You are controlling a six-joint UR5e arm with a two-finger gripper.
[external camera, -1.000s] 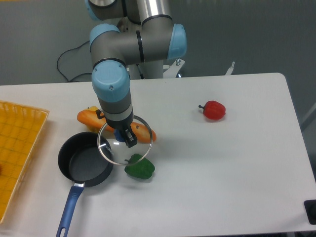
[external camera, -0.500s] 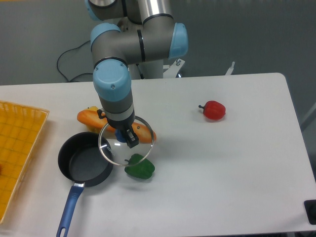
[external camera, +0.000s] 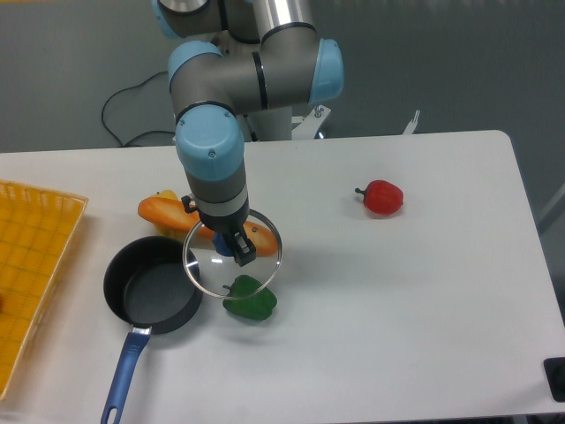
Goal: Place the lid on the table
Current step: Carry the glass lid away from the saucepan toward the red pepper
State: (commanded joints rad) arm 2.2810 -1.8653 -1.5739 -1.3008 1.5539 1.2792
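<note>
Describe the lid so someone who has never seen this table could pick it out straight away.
On the white table, find the dark pot with the blue handle at the left. Just right of it, the gripper holds the lid by its blue knob. It is the only clear glass disc, overlapping the green pepper and the orange bread roll.

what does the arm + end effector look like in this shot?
Grey cylindrical arm links with light blue round joint caps and a polished silver tube at the top. The end effector is small, black, two-fingered. No markings legible. A black cable loops behind the table.
</note>
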